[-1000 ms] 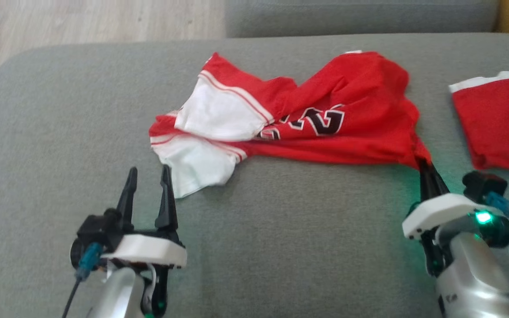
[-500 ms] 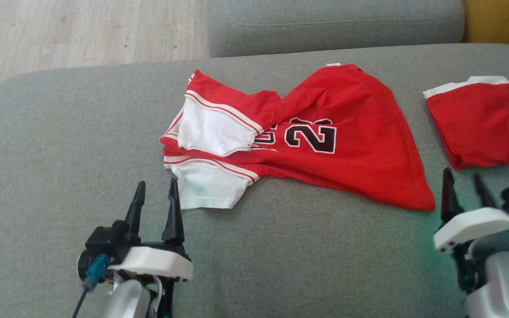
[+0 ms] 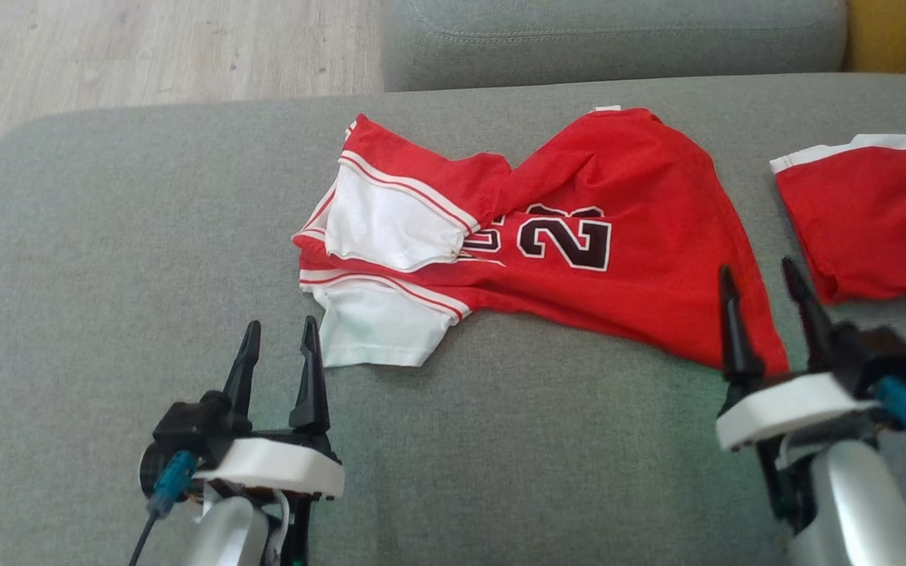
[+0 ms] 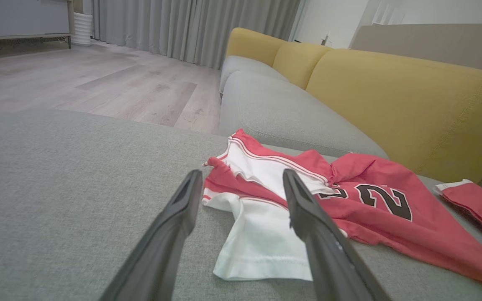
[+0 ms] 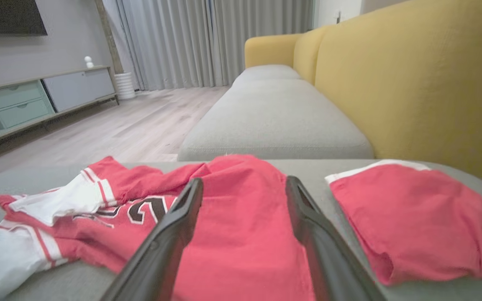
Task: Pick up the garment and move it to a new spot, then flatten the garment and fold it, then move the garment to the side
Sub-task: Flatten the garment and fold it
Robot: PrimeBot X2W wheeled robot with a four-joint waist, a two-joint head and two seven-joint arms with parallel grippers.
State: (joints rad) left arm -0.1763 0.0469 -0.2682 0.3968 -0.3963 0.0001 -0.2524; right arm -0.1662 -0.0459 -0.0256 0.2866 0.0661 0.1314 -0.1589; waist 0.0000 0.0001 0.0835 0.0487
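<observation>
Red mesh basketball jersey with white side panels and a black "2" showing lay rumpled mid-cushion on the grey fabric sofa seat. Not flat: one white panel was flopped over the lettering beside the number and a ridge ran toward 12 o'clock. Its white hem corner pointed to 7 o'clock and its red corner to 4 o'clock.

Left claw was at the jersey's 7 o'clock, jaws spread, empty, tips just beside the white hem. Right claw was at 4 o'clock, jaws also spread, gripping nothing, with one finger crossing the red corner in the head view. Contact with the cloth could not be told.

Progress, as a judgement: early. The jersey sat on the seat and no claw held it. Whether this was its new spot could not be told. Flattening, folding and moving it aside all looked left to do.

Counts:
- Jerseys: one.
- Other cloth: one folded red cloth with a white edge, at the jersey's 3 o'clock and apart from it.
- Claws: two, with two dark fingers each.
- Grey seat cushions: two, the second at 12 o'clock.

Pale wood floor lay at 11 o'clock.
</observation>
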